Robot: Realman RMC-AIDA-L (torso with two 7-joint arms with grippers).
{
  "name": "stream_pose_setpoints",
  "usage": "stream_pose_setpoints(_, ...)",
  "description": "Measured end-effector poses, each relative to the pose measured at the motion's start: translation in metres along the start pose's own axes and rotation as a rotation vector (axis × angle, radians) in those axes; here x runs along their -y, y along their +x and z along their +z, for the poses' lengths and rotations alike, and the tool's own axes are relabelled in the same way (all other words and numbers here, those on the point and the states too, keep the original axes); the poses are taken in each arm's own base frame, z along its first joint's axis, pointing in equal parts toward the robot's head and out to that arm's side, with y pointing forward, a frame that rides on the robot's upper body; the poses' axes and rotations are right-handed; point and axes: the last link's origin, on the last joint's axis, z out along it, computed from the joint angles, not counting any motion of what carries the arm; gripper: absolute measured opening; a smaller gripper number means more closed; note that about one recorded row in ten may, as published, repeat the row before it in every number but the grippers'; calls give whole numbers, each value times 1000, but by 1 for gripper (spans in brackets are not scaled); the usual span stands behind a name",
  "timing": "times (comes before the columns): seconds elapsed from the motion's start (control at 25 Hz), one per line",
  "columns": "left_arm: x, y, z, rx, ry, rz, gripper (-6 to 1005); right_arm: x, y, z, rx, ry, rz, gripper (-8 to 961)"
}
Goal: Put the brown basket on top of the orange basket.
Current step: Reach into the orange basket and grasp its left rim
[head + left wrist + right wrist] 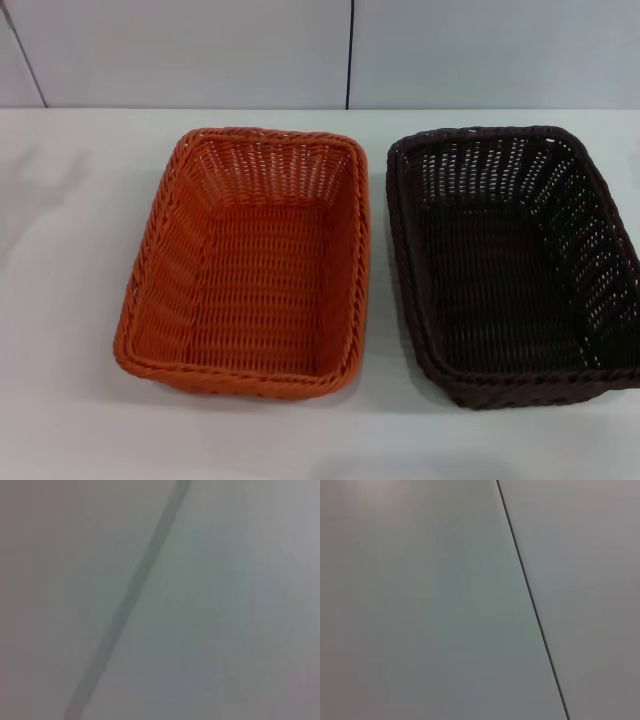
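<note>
Where rims nearly meet, orange basket [250,265] beside brown basket [515,265]; end effector states untellable.

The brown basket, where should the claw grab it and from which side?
Probably the braided rim of the brown basket on its long side away from the orange basket, coming from above. It sits upright and empty, so one finger could drop inside; the baskets stand close together.

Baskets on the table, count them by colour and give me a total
Orange basket: 1
Brown basket: 1
Total: 2 baskets, side by side on the white table, both empty. Neither gripper is in view.
</note>
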Motion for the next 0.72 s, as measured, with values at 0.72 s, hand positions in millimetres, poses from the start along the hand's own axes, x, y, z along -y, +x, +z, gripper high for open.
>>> stream_pose_setpoints(0.72,-97,16,77,1066,-109,259,756,14,16,3,-133,52,-19,662)
